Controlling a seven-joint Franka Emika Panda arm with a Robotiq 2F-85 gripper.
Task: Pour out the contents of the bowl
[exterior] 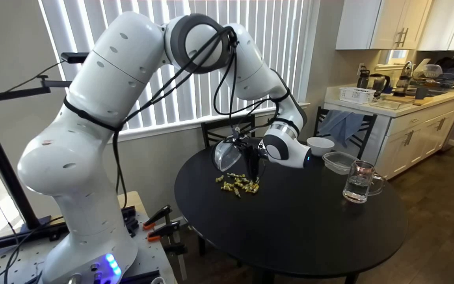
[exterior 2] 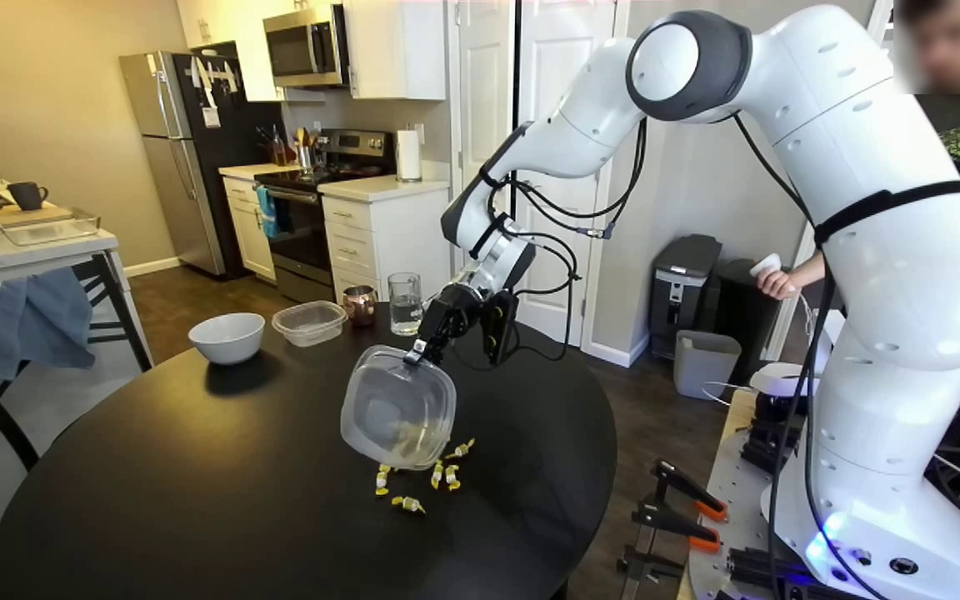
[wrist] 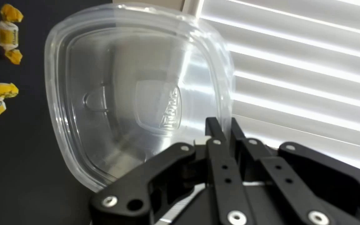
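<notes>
The bowl is a transparent, squarish container (exterior: 226,156), also in an exterior view (exterior 2: 397,408) and the wrist view (wrist: 130,62). It is tipped steeply on its side above the table. My gripper (wrist: 225,128) is shut on its rim, one finger inside the wall and one outside; the gripper also shows in both exterior views (exterior: 238,142) (exterior 2: 417,353). No pieces show inside the bowl in the wrist view. The contents, yellow-and-white wrapped candies (exterior: 238,184), lie scattered on the table below the bowl. Some show in an exterior view (exterior 2: 452,477) and the wrist view (wrist: 7,35).
The round black table (exterior: 298,236) also holds a white bowl (exterior: 320,146) (exterior 2: 228,338), a second transparent container (exterior: 338,161) (exterior 2: 310,323), a glass mug with liquid (exterior: 358,183) (exterior 2: 404,307) and a copper mug (exterior 2: 360,305). A window with blinds (exterior: 195,90) stands behind the arm.
</notes>
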